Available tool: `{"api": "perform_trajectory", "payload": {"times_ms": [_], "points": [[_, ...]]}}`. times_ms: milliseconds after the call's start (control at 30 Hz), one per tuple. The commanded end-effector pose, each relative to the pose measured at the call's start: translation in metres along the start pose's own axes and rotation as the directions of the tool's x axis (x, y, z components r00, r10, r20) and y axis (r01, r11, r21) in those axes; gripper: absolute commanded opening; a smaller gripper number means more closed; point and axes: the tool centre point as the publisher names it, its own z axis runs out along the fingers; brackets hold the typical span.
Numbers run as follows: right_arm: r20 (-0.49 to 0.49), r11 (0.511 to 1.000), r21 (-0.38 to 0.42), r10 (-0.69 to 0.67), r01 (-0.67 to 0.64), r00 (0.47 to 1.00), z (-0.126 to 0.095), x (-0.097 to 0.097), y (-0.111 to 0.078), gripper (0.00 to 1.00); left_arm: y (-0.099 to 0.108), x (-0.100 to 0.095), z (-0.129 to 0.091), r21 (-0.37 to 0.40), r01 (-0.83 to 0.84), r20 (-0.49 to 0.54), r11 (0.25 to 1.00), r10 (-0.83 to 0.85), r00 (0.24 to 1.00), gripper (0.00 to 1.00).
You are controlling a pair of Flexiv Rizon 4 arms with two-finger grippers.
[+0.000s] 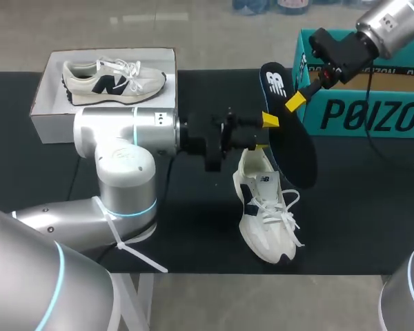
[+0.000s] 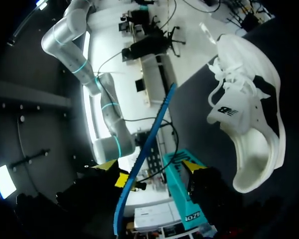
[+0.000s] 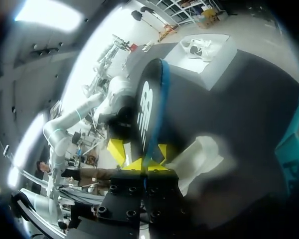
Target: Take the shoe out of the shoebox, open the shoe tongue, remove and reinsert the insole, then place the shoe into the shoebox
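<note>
Right gripper (image 1: 297, 100) (image 3: 139, 154) is pinching the long black foam insole (image 1: 293, 148) (image 3: 147, 109) near its upper end, with a yellow fingertip pressed on each face. The insole hangs in the air, slightly tilted, printed face up.

Left gripper (image 1: 265, 132) (image 2: 149, 167) comes in from the left side of the insole, level with its middle. Its fingers are spread wide. In the left wrist view the insole shows edge-on as a blue line (image 2: 152, 134) running between them, much closer to one finger than the other. Can't tell if that finger touches it; the other is clearly apart.

A cream and white lace-up sneaker with navy side patches (image 1: 265, 221) (image 2: 254, 114) (image 3: 199, 154) sits upright on the black table top (image 1: 366, 207) right under the insole's lower end, its heel below the insole and its toe pointing away from the boxes. Laces are loose and the tongue area is open.

A teal cardboard shoebox (image 1: 372, 114) (image 2: 182, 199) stands just right of the insole's upper end, open side up, behind the right gripper.

A white cardboard box (image 1: 55, 114) (image 3: 214, 64) lies well left of the insole at the table's far edge. A second matching cream sneaker (image 1: 110, 81) (image 3: 199, 47) lies on its side in it.
</note>
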Motion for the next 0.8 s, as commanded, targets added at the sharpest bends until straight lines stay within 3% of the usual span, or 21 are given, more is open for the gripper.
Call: {"api": "perform_trajectory", "payload": {"times_ms": [33, 333, 533, 633, 667, 700, 800], "points": [[0.002, 1.000, -0.007, 0.000, 0.000, 1.000, 0.001, 0.001, -0.002, 0.00, 0.002, 0.001, 0.005, 0.007, -0.002, -0.001, 1.000, 0.002, 1.000, 0.22], [-0.009, 1.000, -0.005, -0.004, 0.004, 1.000, 0.008, 0.004, 0.001, 0.00, 0.006, 0.001, 0.007, 0.007, 0.000, 0.010, 1.000, 0.000, 1.000, 0.39], [-0.018, 1.000, 0.002, -0.005, 0.005, 1.000, 0.013, 0.003, 0.001, 0.00, 0.008, 0.002, 0.006, 0.002, 0.002, 0.009, 1.000, -0.002, 1.000, 0.40], [-0.021, 1.000, 0.002, -0.005, 0.005, 1.000, 0.014, 0.003, 0.002, 0.00, 0.008, 0.003, 0.006, 0.002, -0.001, 0.006, 1.000, 0.001, 1.000, 0.30], [-0.021, 1.000, 0.002, -0.004, 0.004, 1.000, 0.014, 0.002, 0.002, 0.00, 0.009, 0.003, 0.006, 0.002, -0.002, 0.005, 1.000, 0.002, 1.000, 0.19], [-0.022, 1.000, 0.001, -0.004, 0.004, 1.000, 0.014, 0.002, 0.002, 0.00, 0.009, 0.004, 0.006, 0.002, -0.003, 0.005, 1.000, 0.003, 1.000, 0.00], [-0.023, 1.000, 0.000, -0.005, 0.005, 1.000, 0.013, 0.001, 0.002, 0.00, 0.010, 0.005, 0.006, 0.004, -0.001, 0.007, 1.000, 0.000, 1.000, 0.00]]}}
